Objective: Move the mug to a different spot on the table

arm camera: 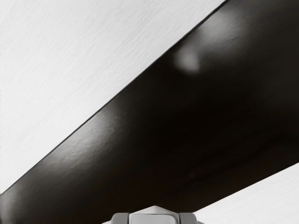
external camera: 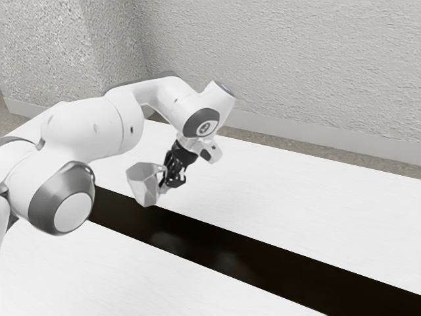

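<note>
A grey faceted mug [external camera: 145,182] hangs tilted in the air above the table, over the near edge of the white part and the dark stripe. My black gripper [external camera: 170,178] is shut on its handle side, at the mug's right in the exterior view. In the wrist view the mug's grey rim [arm camera: 153,217] sits blurred just under my hand, with the glossy stripe beneath it.
The table [external camera: 309,197] is white with a wide glossy black stripe [external camera: 250,257] running diagonally across it. A faint reflection of the mug shows on the stripe [arm camera: 187,59]. A textured grey wall stands behind the table.
</note>
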You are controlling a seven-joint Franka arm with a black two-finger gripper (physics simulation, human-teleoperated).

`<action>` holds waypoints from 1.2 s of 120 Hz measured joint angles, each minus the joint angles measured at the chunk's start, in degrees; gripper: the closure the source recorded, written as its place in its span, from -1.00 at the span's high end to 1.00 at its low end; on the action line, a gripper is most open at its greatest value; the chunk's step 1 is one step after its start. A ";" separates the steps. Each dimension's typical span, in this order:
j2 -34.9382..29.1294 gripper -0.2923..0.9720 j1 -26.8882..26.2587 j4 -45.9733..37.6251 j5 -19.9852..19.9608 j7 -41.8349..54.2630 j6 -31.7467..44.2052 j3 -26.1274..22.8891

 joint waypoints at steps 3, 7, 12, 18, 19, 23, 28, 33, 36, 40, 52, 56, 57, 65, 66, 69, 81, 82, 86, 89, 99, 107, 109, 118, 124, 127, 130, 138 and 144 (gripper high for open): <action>0.00 -0.55 0.06 0.00 0.08 0.00 0.04 0.01; 0.00 -0.55 0.10 0.00 0.17 0.00 0.09 0.05; 0.03 -0.55 0.15 0.00 0.26 0.00 0.15 0.07; 0.06 -0.56 0.27 0.02 0.37 -0.01 0.20 0.07; 0.08 -0.56 0.29 0.03 0.42 -0.01 0.20 0.08; 0.13 -0.56 0.36 0.05 0.58 -0.01 0.19 0.08; 0.18 -0.56 0.41 0.07 0.77 -0.01 0.15 0.08; 0.35 -0.56 0.68 0.08 0.90 -0.01 0.16 0.08; 0.46 -0.56 0.89 0.08 0.96 -0.01 0.16 0.08; 0.66 -0.57 1.12 0.08 1.02 -0.01 0.18 0.08; 1.62 -0.57 1.56 0.08 1.13 -0.01 0.28 0.08; 1.93 -0.57 1.66 0.08 1.13 -0.01 0.40 0.04; 2.01 -0.57 1.69 0.08 1.14 -0.01 0.44 0.04; 2.60 -0.57 1.78 0.08 1.11 -0.01 0.81 -0.01; 2.68 -0.57 1.79 0.08 1.10 -0.01 0.86 -0.02; 2.89 -0.57 1.79 0.09 1.08 -0.01 1.05 -0.02; 3.51 -0.57 1.67 0.16 0.92 -0.02 1.87 -0.09; 3.54 -0.57 1.65 0.16 0.91 -0.02 1.94 -0.10; 3.71 -0.57 1.59 0.16 0.85 -0.03 2.22 -0.16; 3.83 -0.57 1.53 0.17 0.80 -0.03 2.41 -0.20; 4.23 -0.57 1.42 0.11 0.68 -0.05 2.91 -0.50; 4.67 -0.57 1.40 0.09 0.59 -0.08 3.29 -0.59; 4.76 -0.57 1.42 0.08 0.56 -0.08 3.37 -0.60; 5.18 -0.57 1.51 0.01 0.48 -0.11 3.70 -0.62; 5.47 -0.57 1.54 0.00 0.37 -0.13 3.91 -0.62; 5.64 -0.57 1.55 -0.01 0.29 -0.13 4.01 -0.62; 5.79 -0.57 1.55 -0.04 0.23 -0.14 4.09 -0.62; 5.97 -0.57 1.56 -0.88 0.11 -0.19 4.28 -0.62; 5.99 -0.57 1.56 -1.37 0.06 -0.23 4.43 -0.62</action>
